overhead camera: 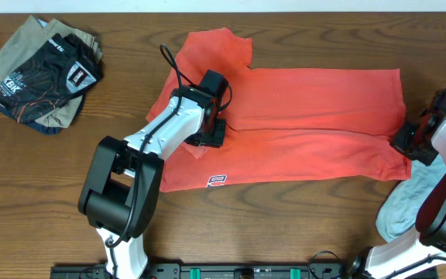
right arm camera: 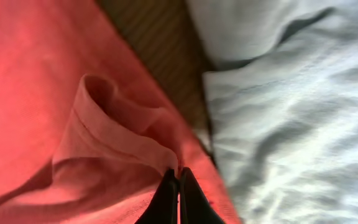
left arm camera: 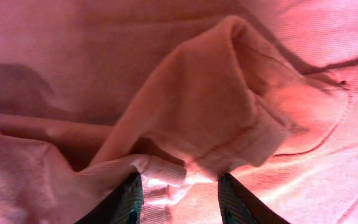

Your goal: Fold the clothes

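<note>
The coral-red T-shirt [overhead camera: 308,116] lies across the middle of the wooden table, its front part folded up lengthwise, with a small logo at the front hem. My left gripper [overhead camera: 211,130] rests on the shirt's left part. In the left wrist view its fingers [left arm camera: 180,199] are apart, with a bunched ribbed fold of the shirt [left arm camera: 197,93] between them. My right gripper [overhead camera: 409,141] is at the shirt's right edge. In the right wrist view it [right arm camera: 179,180] is shut on the shirt's hem [right arm camera: 36,81]. The pale blue-grey garment [overhead camera: 399,208] lies crumpled at the front right, also seen in the right wrist view [right arm camera: 291,112].
A pile of folded clothes [overhead camera: 45,74], tan with a dark printed piece on top, sits at the back left. Bare wooden table [overhead camera: 285,225] shows in front of the shirt, and a strip of it [right arm camera: 154,37] between the shirt and the pale garment.
</note>
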